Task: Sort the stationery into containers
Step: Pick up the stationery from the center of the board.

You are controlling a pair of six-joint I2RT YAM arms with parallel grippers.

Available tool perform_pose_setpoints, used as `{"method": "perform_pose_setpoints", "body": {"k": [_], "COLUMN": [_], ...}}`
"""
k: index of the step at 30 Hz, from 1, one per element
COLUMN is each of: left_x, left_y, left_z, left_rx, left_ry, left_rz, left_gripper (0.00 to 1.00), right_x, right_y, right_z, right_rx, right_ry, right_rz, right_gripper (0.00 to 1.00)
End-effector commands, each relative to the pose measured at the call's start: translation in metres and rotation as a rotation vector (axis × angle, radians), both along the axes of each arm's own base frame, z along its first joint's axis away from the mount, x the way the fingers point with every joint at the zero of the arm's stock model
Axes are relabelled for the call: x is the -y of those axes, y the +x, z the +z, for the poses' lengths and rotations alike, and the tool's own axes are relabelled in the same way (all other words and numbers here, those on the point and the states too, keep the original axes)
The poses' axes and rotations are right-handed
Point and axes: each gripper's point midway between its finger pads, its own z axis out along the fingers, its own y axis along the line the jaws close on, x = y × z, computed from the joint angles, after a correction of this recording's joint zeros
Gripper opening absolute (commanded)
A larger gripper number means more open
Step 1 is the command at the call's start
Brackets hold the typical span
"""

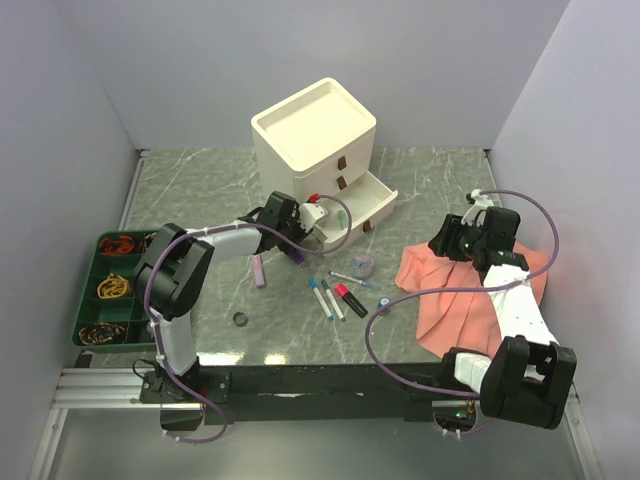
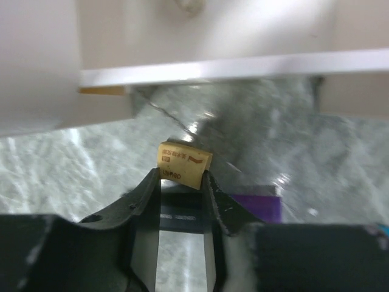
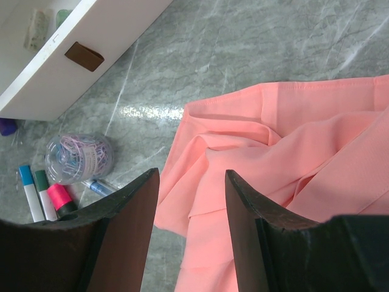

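Tan block (image 2: pixel 184 163) — small dark print, red stroke, too blurred to read, nothing else legible

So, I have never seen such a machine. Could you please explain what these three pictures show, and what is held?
These are two robot arms bolted to a table. The wide picture looks down from above; the other two come from a camera on each wrist. The left gripper pinches a small yellow block near the white drawer box, which has one drawer pulled out. The right gripper is open and empty, above a pink cloth. On the table lie pens, a red marker and a jar of paper clips.
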Motion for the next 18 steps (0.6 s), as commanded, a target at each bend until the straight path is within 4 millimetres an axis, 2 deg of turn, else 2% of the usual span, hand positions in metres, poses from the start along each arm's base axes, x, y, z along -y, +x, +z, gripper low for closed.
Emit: {"method": "perform_pose_setpoints", "body": {"k": [1,4,5,6,7,9,10,13,18], "left_x": [0.012,0.016,0.019,0.019,0.024,0.027,0.031,0.046,0.072], "left_y": [-0.021,-0.022,-0.022,-0.026,-0.027,-0.032,-0.031,-0.029,-0.016], "left_z": [0.023,0.053,0.072,0.078,0.094,0.107,0.121,0.143,0.148], "left_rx": [-0.039,-0.007,0.02,0.01,0.023,0.019,0.035,0.058,0.077], "left_ry": [-0.073,-0.113,-0.141,-0.146,-0.179,-0.209,-0.236,-0.294,-0.323], "left_rz": [-0.065,-0.081,-0.092,-0.1,-0.116,-0.129,-0.135,-0.16,-0.182], "left_gripper": [0.26,0.25,0.25,0.25,0.25,0.25,0.25,0.25,0.25], "right_x": [0.005,0.006,0.006,0.005,0.005,0.004,0.003,0.002,0.001], "right_y": [0.013,0.015,0.015,0.015,0.016,0.015,0.016,0.015,0.015], "right_z": [0.014,0.018,0.017,0.017,0.018,0.017,0.016,0.017,0.019], "right_rx": [0.054,0.061,0.059,0.061,0.064,0.063,0.066,0.07,0.078], "right_ry": [-0.013,-0.016,-0.015,-0.013,-0.011,-0.002,0.0,0.01,0.008], "right_rz": [-0.005,-0.002,-0.002,0.0,0.001,-0.002,0.001,-0.001,-0.001], "right_gripper": [0.55,0.55,0.55,0.55,0.55,0.55,0.55,0.55,0.55]}}
